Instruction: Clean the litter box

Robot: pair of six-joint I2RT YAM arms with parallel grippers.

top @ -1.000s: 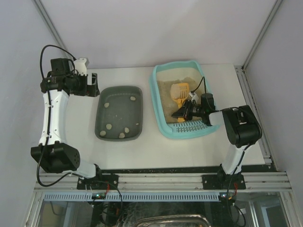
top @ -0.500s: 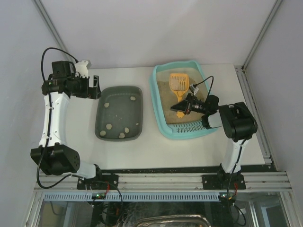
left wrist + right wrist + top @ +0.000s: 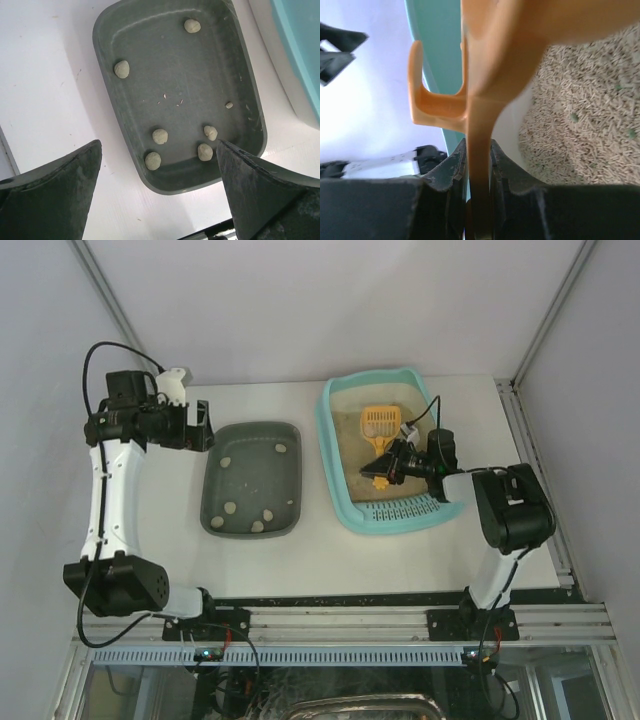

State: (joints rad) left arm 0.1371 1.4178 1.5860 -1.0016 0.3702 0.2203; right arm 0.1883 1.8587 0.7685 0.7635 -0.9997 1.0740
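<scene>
Progress check: the litter box (image 3: 329,455) sits on the table (image 3: 300,560) right of centre, slotted rim toward the arm bases, with the grey tray (image 3: 213,495) just beside it on its left. I count seven pale clumps (image 3: 121,69) in the tray, so I judge most of the sifting done. The right gripper (image 3: 386,472) hangs over the box, fingers (image 3: 445,175) clamped narrow on the handle of the orange scoop (image 3: 380,423), whose slotted head lies over the litter (image 3: 585,125). From above the head looks to hold some pale clumps or litter. The wrist view shows a few small greenish specks in the litter, and I cannot tell whether they are waste. The left gripper (image 3: 200,423) hovers at the tray's far left corner, fingers (image 3: 60,195) spread wide, holding nothing. Left to do, in my judgement: a final pass through the litter, then parking the scoop.
</scene>
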